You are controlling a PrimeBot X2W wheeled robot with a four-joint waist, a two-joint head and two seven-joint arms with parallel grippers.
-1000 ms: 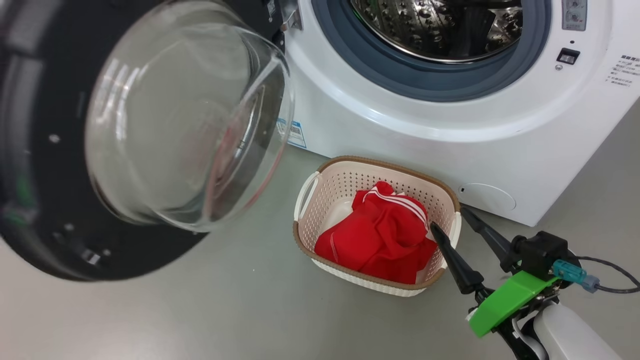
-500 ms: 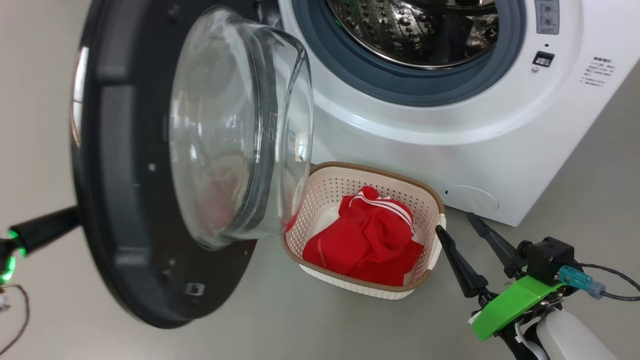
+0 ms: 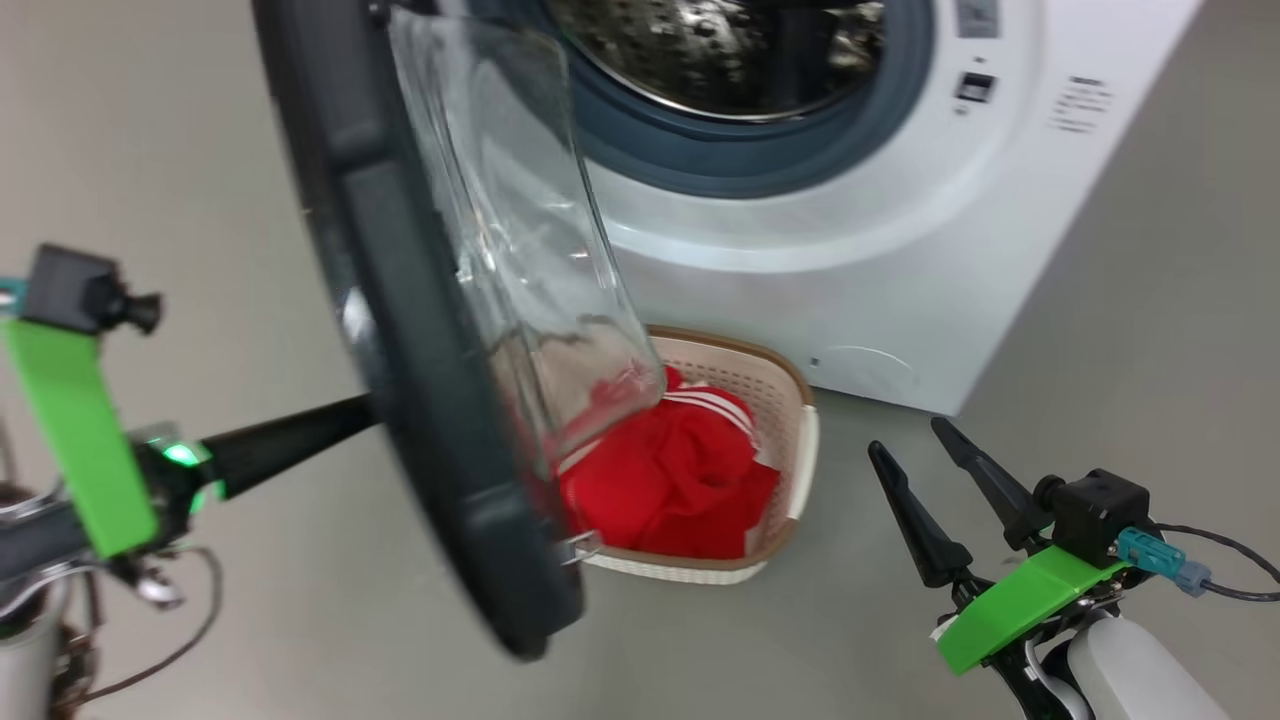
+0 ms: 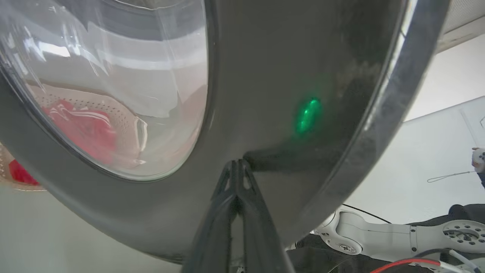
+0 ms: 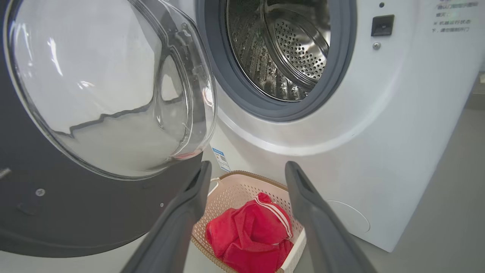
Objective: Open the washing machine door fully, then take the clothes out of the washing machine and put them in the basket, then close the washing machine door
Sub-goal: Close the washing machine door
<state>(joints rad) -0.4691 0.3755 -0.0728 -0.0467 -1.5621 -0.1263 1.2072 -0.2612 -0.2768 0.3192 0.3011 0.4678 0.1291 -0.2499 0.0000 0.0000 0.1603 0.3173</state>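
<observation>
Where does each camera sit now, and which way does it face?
Head view: on the head, facing down-forward at the washing machine door and basket; left tool and right tool show.
Left wrist view: behind the shut left tool, facing the door's black outer rim.
Right wrist view: between the open right tool's fingers, facing the drum.
Shared: all three see red clothes in the basket.

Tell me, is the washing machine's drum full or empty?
Empty, as far as it shows: the drum is bare perforated steel inside, and the red clothes lie in the basket.
</observation>
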